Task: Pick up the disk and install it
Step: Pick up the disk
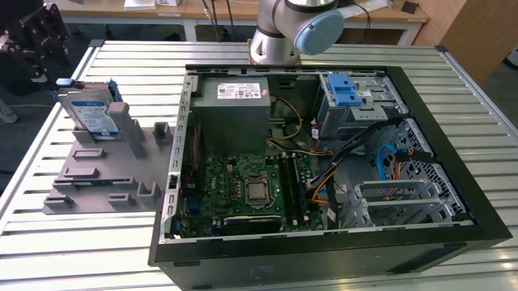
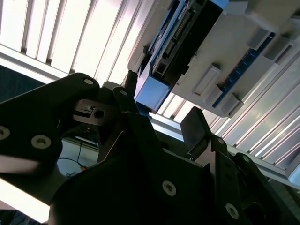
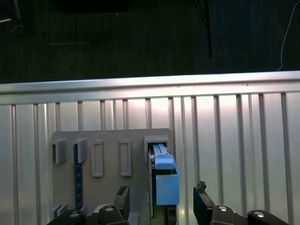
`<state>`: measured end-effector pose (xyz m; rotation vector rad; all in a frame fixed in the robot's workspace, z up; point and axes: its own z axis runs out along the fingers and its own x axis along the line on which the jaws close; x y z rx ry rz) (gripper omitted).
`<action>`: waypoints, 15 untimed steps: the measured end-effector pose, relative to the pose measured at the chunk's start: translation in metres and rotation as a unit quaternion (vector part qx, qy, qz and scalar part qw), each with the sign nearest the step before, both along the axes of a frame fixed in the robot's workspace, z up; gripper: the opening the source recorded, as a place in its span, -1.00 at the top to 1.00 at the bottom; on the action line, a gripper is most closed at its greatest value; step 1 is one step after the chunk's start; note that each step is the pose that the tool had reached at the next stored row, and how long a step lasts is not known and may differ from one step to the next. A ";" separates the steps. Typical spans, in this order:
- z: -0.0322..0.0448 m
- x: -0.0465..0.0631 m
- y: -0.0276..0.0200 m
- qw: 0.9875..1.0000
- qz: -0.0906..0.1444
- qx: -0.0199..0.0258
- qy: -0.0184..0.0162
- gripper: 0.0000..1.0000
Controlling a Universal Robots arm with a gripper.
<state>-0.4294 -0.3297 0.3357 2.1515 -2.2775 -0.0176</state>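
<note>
Gripper [image 3: 162, 188] fingers apart, flanking upright disk [image 3: 166, 180] in grey holder [image 3: 110, 140]; nothing gripped. Pick-up step, approach. Closing likely calls for fingers centred on disk edges.

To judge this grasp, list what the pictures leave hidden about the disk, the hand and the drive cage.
Exterior view: the grey plastic holder hides the lower part of the flat silver blue-railed disk.
First wrist view: the picture's edge cuts off the disk and the open black hand.
Exterior view: its own walls cover part of the inside of the metal drive cage.
</note>
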 end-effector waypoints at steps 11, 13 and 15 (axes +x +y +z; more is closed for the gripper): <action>-0.0068 0.000 0.0000 1.000 0.000 0.000 0.000 -0.29; -0.0081 0.000 0.0001 1.000 0.000 0.000 0.000 -0.29; -0.0111 0.000 0.0001 1.000 0.000 0.000 0.000 -0.29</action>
